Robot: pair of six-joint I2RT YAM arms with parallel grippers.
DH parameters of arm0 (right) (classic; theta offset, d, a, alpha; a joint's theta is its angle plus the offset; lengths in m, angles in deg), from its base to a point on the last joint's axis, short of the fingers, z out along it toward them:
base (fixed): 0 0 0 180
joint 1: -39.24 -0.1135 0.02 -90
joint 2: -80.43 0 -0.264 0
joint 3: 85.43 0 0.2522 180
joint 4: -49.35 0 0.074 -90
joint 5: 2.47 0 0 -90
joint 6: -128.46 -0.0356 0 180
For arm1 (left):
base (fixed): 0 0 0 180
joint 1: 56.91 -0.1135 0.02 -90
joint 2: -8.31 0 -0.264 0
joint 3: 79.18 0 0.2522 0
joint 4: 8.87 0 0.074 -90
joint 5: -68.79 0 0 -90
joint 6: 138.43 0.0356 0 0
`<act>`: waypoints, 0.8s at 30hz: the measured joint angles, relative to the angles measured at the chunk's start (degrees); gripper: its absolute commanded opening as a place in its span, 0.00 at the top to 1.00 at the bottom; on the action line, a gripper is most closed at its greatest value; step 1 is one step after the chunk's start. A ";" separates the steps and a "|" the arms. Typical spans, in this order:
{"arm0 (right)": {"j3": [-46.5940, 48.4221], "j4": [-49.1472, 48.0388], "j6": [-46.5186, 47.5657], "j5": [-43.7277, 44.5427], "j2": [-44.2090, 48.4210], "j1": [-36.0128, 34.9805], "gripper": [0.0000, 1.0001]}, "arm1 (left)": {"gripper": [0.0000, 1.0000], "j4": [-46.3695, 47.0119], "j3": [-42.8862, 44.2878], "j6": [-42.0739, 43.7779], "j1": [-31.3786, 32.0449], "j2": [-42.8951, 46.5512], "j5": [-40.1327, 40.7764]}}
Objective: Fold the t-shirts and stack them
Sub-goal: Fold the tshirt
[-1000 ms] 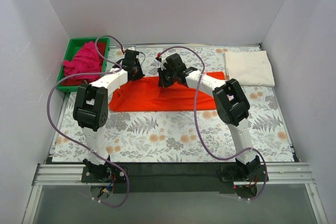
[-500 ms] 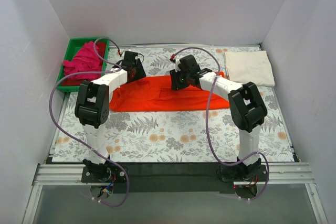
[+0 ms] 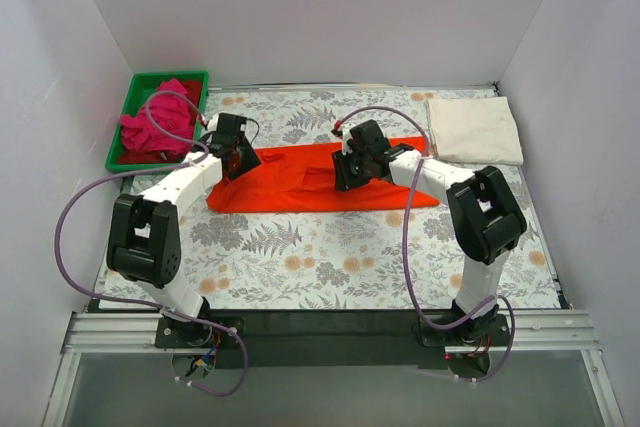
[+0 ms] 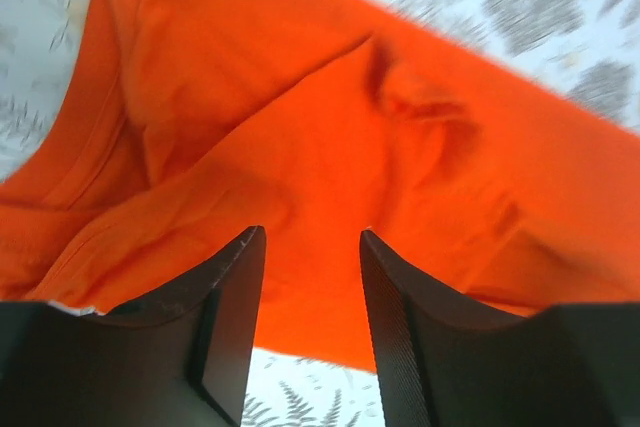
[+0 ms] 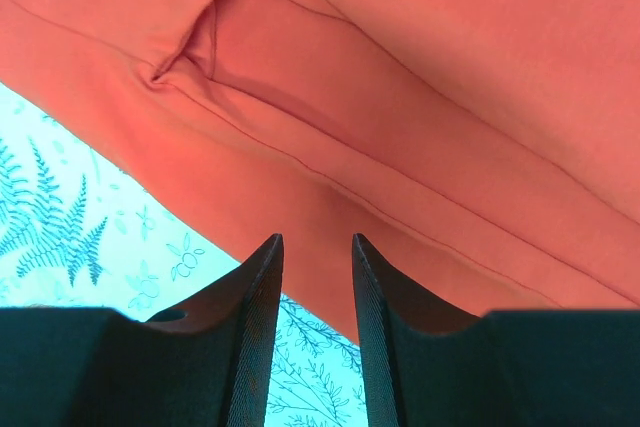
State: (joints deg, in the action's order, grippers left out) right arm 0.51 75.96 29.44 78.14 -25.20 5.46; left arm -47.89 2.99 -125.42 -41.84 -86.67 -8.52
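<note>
The orange-red t-shirt (image 3: 300, 189) lies as a long folded band across the middle of the floral cloth. My left gripper (image 3: 235, 152) is over its left end, open and empty, and the left wrist view (image 4: 310, 232) shows creased orange fabric (image 4: 400, 147) beyond the fingers. My right gripper (image 3: 350, 169) is over the shirt's middle, open and empty, above its near hem (image 5: 450, 97) in the right wrist view (image 5: 317, 237). The cream-white t-shirt (image 3: 475, 129) lies folded at the far right. The magenta-pink t-shirt (image 3: 155, 125) is bunched in the tray.
The green plastic tray (image 3: 170, 75) stands at the far left corner. The grey floral-print cloth (image 3: 330, 257) covers the table. White walls close in the left, right and far sides.
Both grippers have drawn back from the shirt's far edge toward the near side. The right one also moved right; the left arm's elbow swung out to the left.
</note>
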 measured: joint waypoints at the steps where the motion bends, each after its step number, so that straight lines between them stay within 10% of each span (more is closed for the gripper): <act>1: 0.00 -0.02 -0.02 -0.15 -0.48 0.00 0.66 | 0.61 -0.31 -1.77 -0.44 0.00 0.57 0.11; 24: 2.01 -1.97 -1.55 3.76 -7.26 19.28 0.66 | 0.62 -0.98 -10.69 -2.32 -5.99 -3.39 -0.33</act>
State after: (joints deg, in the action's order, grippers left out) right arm 2.52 73.99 27.89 81.90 -32.45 24.74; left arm -48.87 -7.70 -127.74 -47.83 -90.06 -8.85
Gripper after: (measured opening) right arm 0.334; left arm 0.365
